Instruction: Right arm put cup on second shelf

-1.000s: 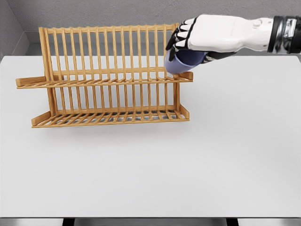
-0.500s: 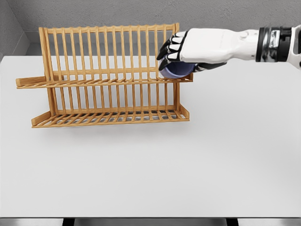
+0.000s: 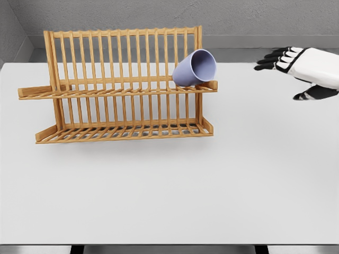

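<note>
The cup is seen lying tilted on the upper shelf of the wooden rack, at its right end, with the open mouth turned up and to the right and the base resting against the upright slats. Contact with the front rail at the shelf's right end appears likely, though the exact bearing points cannot be made out. The lower shelf is seen with nothing on it. The right hand is placed well apart from the cup, near the right edge of the view above the table; its fingers are spread and relaxed, thumb hanging below, and nothing is gripped. No left arm is shown. The placing itself is judged done: the cup is carried by the rack alone, free of the hand. What is left is judged slight: clearing the arm from the scene, and confirmation that the cup is settled. A risk is noted: the cup sits on its side at the very end of the shelf, so a roll off the right end cannot be ruled out from this view.
</note>
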Action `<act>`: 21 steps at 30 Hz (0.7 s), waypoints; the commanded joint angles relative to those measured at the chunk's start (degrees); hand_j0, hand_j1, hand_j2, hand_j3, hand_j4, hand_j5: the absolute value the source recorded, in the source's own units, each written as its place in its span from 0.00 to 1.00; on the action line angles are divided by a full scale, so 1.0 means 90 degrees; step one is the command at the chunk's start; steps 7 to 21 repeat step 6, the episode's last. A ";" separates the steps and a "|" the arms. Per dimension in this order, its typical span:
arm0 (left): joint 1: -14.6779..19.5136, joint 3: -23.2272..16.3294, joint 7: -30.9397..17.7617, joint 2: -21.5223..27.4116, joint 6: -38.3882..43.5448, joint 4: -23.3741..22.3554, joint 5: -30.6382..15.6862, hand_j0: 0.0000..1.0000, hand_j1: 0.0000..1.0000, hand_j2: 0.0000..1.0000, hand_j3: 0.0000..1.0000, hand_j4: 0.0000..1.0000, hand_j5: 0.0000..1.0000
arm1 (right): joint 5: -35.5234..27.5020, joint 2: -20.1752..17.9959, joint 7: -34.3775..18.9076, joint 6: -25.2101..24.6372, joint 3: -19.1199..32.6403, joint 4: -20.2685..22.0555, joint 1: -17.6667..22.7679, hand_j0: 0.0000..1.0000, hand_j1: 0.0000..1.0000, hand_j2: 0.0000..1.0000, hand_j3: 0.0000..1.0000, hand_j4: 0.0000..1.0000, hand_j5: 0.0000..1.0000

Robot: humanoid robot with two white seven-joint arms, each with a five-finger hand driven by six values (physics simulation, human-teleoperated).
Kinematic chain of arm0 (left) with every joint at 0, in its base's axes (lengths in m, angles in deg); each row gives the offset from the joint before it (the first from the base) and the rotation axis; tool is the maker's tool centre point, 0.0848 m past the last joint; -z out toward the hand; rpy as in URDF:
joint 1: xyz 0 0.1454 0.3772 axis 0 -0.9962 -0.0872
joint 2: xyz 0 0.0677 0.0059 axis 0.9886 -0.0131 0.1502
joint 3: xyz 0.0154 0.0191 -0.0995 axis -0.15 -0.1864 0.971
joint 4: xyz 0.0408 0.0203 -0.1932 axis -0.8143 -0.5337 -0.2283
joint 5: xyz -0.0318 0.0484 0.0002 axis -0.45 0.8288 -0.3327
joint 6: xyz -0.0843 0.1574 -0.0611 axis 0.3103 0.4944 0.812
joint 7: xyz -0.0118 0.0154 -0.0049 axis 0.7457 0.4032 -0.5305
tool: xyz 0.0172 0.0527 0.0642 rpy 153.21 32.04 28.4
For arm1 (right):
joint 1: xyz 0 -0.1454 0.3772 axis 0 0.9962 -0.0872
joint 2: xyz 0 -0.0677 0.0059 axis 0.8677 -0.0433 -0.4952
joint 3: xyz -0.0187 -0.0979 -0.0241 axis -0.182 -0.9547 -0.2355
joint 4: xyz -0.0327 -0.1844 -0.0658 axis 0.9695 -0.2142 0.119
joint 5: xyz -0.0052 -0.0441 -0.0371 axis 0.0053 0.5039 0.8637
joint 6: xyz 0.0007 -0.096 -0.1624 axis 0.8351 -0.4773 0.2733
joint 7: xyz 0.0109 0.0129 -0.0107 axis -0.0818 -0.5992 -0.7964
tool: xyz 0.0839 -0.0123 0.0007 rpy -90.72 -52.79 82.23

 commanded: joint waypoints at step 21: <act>0.0000 -0.0001 -0.0004 0.0000 -0.0005 0.0002 0.0000 1.00 1.00 1.00 1.00 1.00 1.00 | 0.0219 0.1497 0.0003 -0.0016 0.2448 -0.0213 0.1537 1.00 1.00 1.00 1.00 1.00 1.00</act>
